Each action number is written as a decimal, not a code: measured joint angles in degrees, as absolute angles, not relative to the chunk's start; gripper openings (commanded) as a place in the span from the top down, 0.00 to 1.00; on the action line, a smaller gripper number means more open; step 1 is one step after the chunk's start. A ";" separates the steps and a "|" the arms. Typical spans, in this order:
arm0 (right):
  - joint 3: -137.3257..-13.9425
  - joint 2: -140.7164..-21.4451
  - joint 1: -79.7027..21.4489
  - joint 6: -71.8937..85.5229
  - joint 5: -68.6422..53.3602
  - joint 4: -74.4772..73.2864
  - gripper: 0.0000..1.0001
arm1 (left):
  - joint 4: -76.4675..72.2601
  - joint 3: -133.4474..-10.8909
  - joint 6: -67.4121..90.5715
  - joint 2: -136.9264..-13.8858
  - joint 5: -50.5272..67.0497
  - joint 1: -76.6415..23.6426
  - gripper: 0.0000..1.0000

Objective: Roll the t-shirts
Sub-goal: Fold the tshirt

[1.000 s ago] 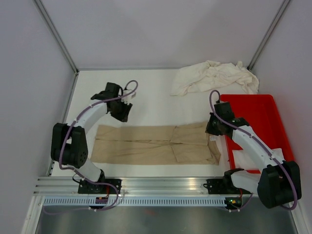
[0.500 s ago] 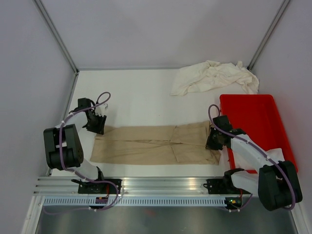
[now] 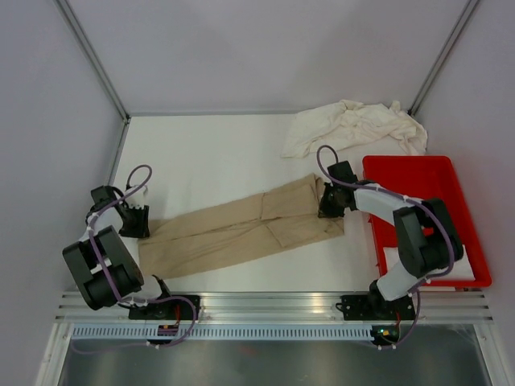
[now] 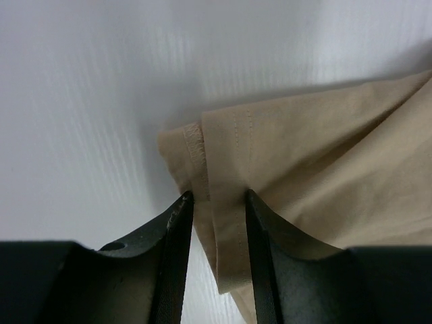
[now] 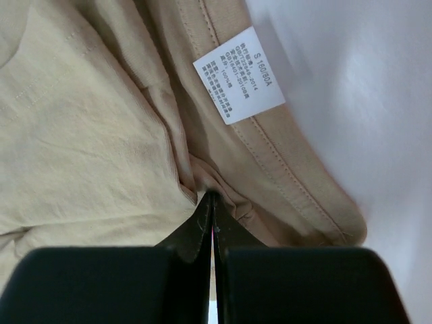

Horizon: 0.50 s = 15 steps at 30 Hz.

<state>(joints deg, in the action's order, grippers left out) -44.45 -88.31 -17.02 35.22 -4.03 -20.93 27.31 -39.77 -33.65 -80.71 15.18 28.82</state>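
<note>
Top external view: your tan trousers run from lower left to centre right as a long strip. The left gripper (image 3: 133, 221) nips their lower-left hem; the right gripper (image 3: 328, 201) is clamped on the waistband end.

white table (image 3: 217, 153) | tan trousers (image 3: 233, 229) (folded lengthwise) | cream t-shirts (image 3: 354, 127) heap | red tray (image 3: 418, 177)

the folded trousers lie on the table (image 3: 217, 153), one end at the left claw (image 3: 135, 225), the other at the right claw (image 3: 326, 205). the tray (image 3: 451, 173) sits just right of the right claw; the heap of t-shirts (image 3: 354, 125) lies behind it.
</note>
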 measured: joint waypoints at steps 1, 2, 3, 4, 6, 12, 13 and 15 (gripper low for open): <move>-47.13 -91.18 -17.82 35.05 -3.86 -20.36 1.00 | 27.99 -39.42 -34.15 -80.07 15.20 29.76 0.57; -50.68 -94.52 -18.70 34.81 -3.70 -19.99 1.00 | 28.95 -38.98 -34.81 -79.29 15.25 31.09 0.56; -52.80 -96.53 -19.18 34.72 -3.64 -19.27 1.00 | 30.04 -38.76 -35.46 -78.56 15.18 32.34 0.56; -55.70 -99.22 -19.73 34.70 -3.66 -18.90 1.00 | 31.22 -38.59 -36.05 -77.93 15.14 33.56 0.55; -61.34 -104.16 -20.56 34.59 -3.68 -17.98 1.00 | 33.23 -38.48 -37.26 -76.58 15.07 35.59 0.53; -80.73 -118.02 -22.48 32.77 -1.96 -19.84 1.00 | 39.51 -38.76 -40.88 -71.22 14.41 40.23 0.51; -83.46 -119.63 -22.70 32.53 -1.65 -20.67 1.00 | 40.99 -39.20 -41.36 -70.57 14.04 40.49 0.50; -87.59 -121.89 -23.00 31.75 -1.21 -22.20 1.00 | 43.90 -40.91 -42.11 -69.34 13.87 40.64 0.48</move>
